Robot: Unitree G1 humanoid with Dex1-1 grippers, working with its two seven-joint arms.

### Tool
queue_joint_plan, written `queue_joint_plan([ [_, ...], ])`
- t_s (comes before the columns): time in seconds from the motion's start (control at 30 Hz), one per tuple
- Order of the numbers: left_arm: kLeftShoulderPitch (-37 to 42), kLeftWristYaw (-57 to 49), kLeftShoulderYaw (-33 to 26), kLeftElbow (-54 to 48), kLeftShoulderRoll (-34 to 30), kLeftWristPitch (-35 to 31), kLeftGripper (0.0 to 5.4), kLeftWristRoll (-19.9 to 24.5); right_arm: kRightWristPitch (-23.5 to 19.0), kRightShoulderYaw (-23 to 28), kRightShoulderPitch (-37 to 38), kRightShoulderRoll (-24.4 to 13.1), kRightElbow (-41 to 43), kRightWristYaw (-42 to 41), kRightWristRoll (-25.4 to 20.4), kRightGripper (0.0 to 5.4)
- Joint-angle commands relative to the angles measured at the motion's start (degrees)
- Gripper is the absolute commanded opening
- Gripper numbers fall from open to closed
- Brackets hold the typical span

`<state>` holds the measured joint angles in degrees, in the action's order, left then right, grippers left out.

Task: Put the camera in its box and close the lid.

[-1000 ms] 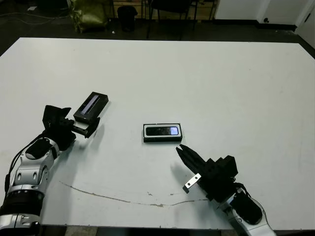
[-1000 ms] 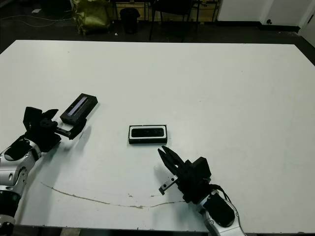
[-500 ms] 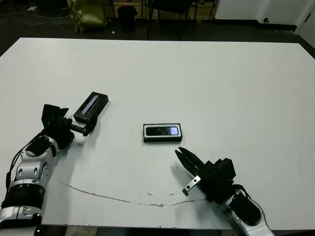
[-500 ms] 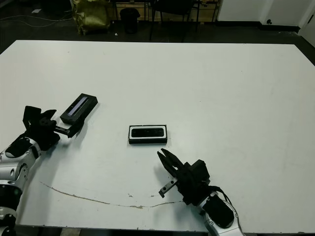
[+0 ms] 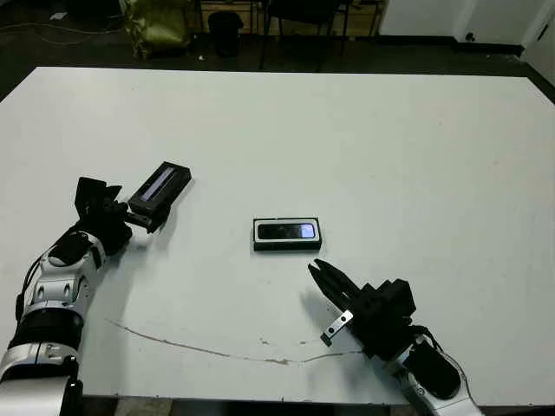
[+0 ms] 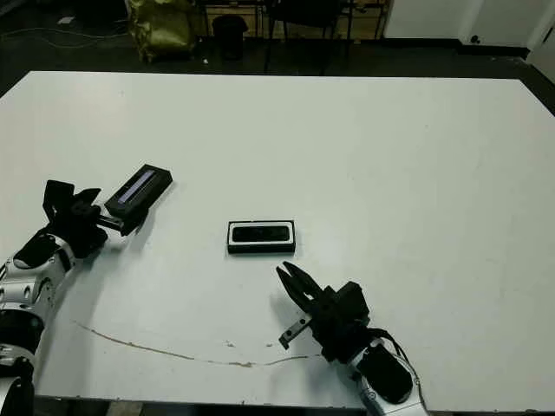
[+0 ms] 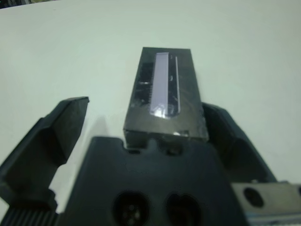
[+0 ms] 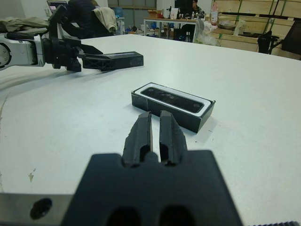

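Left eye view: on the counter (image 5: 364,139), the box (image 5: 288,234) at centre holds the camera (image 5: 289,230). At nine o'clock, the left claw (image 5: 141,220), spread apart, straddles the lid (image 5: 160,188); clamp squarely first. At five o'clock, the right claw (image 5: 323,274) rests pressed together.

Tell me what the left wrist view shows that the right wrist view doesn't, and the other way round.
Only the left wrist view shows the lid's pale strip inside, between the left gripper's spread fingers. Only the right wrist view shows the camera lying in the box, the right gripper with fingers together just short of it, and shelves and furniture beyond the table. Both show the lid, the left gripper and the white tabletop.
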<state>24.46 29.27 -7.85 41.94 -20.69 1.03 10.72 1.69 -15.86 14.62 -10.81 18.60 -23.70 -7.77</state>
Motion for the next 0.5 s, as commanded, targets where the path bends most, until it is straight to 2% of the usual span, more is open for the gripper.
queue_joint_plan([
  [0.03,-1.2,0.2,1.1,3.1,0.5,-1.2,5.38,-1.4,-0.8,0.2,0.5,-0.4,-0.3,0.1,0.1,0.0],
  [0.37,2.3,3.9,2.2,11.2,-1.2,3.3,5.38,-2.8,-0.3,-0.1,0.7,-0.2,-0.7,0.5,0.2,0.0],
  [0.5,4.8,6.0,1.4,15.2,-1.2,1.5,5.38,-1.9,0.8,-0.1,0.4,-0.1,-1.9,0.3,0.2,0.0],
])
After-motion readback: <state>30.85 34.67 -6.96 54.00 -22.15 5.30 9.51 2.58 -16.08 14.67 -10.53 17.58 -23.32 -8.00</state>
